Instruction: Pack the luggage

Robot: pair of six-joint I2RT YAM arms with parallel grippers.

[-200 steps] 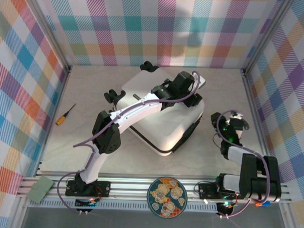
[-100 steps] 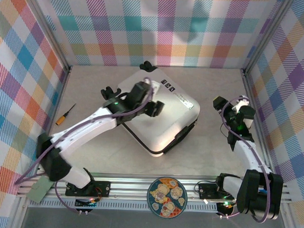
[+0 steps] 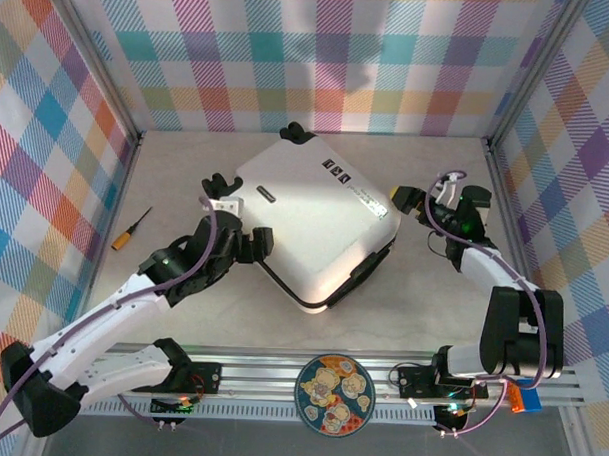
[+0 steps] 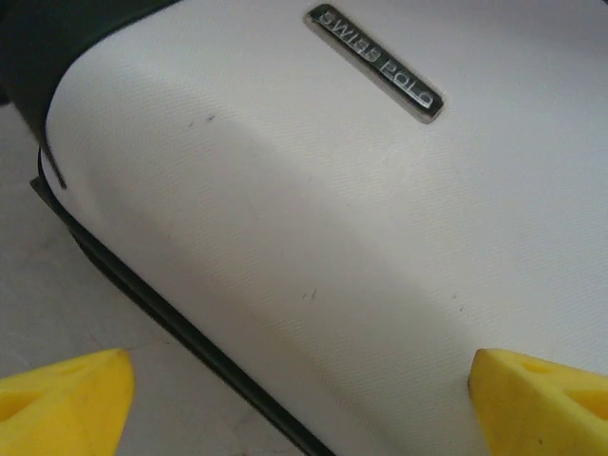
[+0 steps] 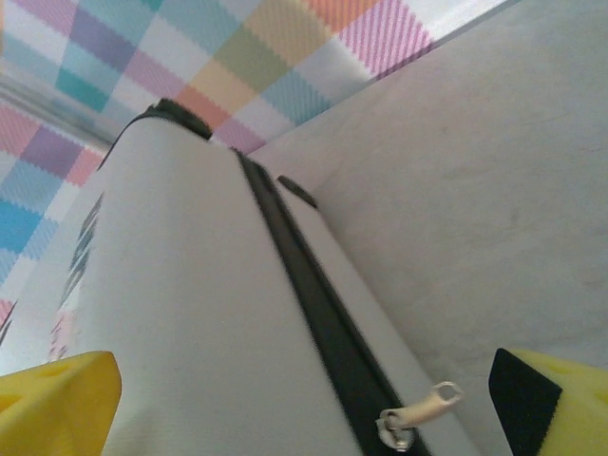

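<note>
Moved since a second ago: left gripper (image 3: 249, 244), off the lid and now sitting at the near-left corner of the luggage (image 3: 320, 224); right gripper (image 3: 410, 205), swung in and now pointing at its right side.
Item one, luggage: white shell, lying closed and flat on the tabletop (image 3: 432, 313), mid-rear, black zip band running round it (zip pull (image 5: 418, 410) dangling in the right wrist view).
Item two, both sets of jaws: standing wide, gripping nothing.
Item three, orange-handled screwdriver (image 3: 130, 228): lying well apart to the left.
Item four, patterned plate (image 3: 335, 394): resting on the front rail.
</note>
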